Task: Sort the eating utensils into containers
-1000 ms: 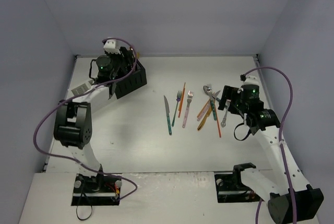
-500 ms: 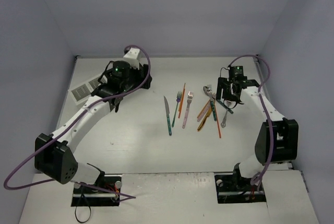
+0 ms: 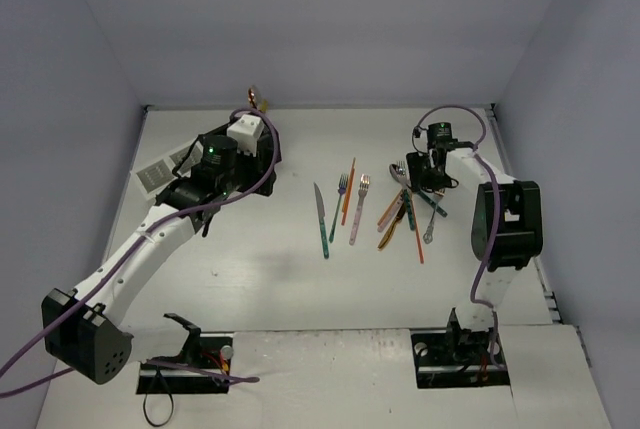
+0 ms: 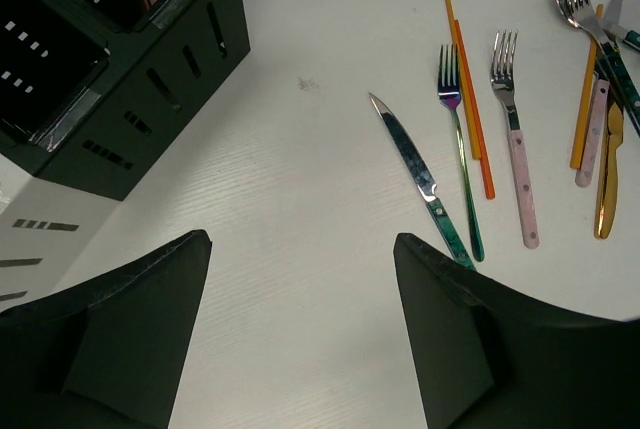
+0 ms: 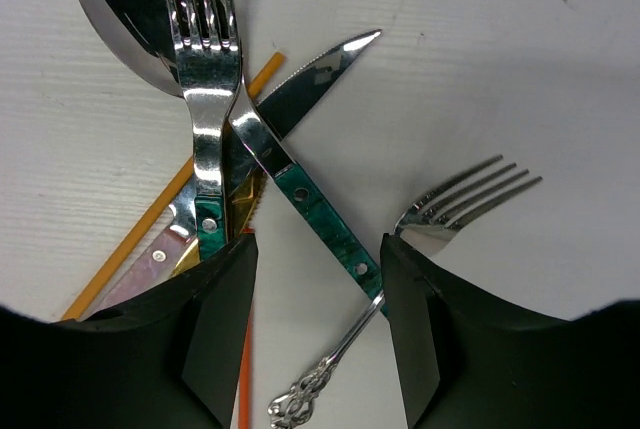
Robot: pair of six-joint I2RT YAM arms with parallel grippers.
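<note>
Left gripper [image 4: 300,249] hangs wide open and empty over the table [image 4: 300,79]. The black caddy [image 4: 150,99] is close by at the far left, and a knife [image 4: 415,174], pink-handled fork [image 4: 515,149] and orange sticks [image 4: 470,89] are laid out mid-table. Right gripper [image 5: 318,249] is about half open, empty, right over the crossed pile with the spoon [image 5: 120,19] and ornate fork [image 5: 440,204] on the right.
</note>
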